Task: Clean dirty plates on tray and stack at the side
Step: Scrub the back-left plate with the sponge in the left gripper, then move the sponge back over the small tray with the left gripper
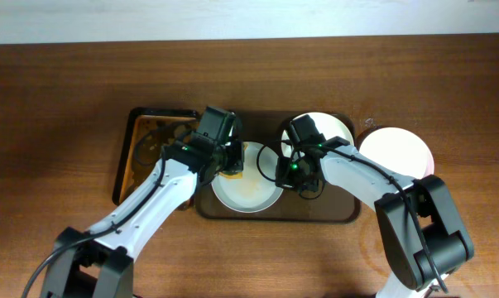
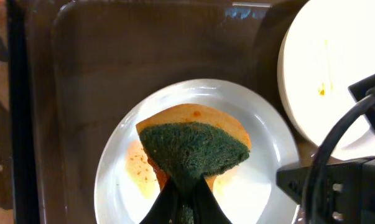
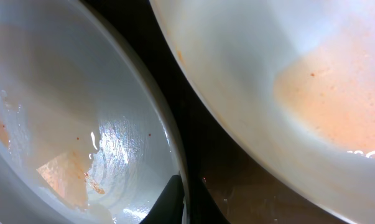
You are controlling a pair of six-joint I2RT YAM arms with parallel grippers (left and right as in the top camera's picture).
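Observation:
The dark brown tray (image 1: 340, 213) holds two plates. My left gripper (image 1: 227, 162) is shut on a green-and-yellow sponge (image 2: 193, 146) and holds it above the middle pale plate (image 1: 251, 192), which carries an orange smear (image 2: 139, 167). My right gripper (image 1: 289, 175) is shut on that plate's right rim (image 3: 175, 155), one finger inside and one outside. A second plate (image 1: 330, 126) lies at the tray's back right, partly under my right arm, with orange marks (image 3: 336, 93). A third white plate (image 1: 395, 153) sits on the table to the right of the tray.
A smaller black-rimmed amber tray (image 1: 127, 157) stands to the left of the brown tray. The wooden table (image 1: 59, 108) extends all round. My right arm's body shows in the left wrist view (image 2: 336, 180), close to the middle plate.

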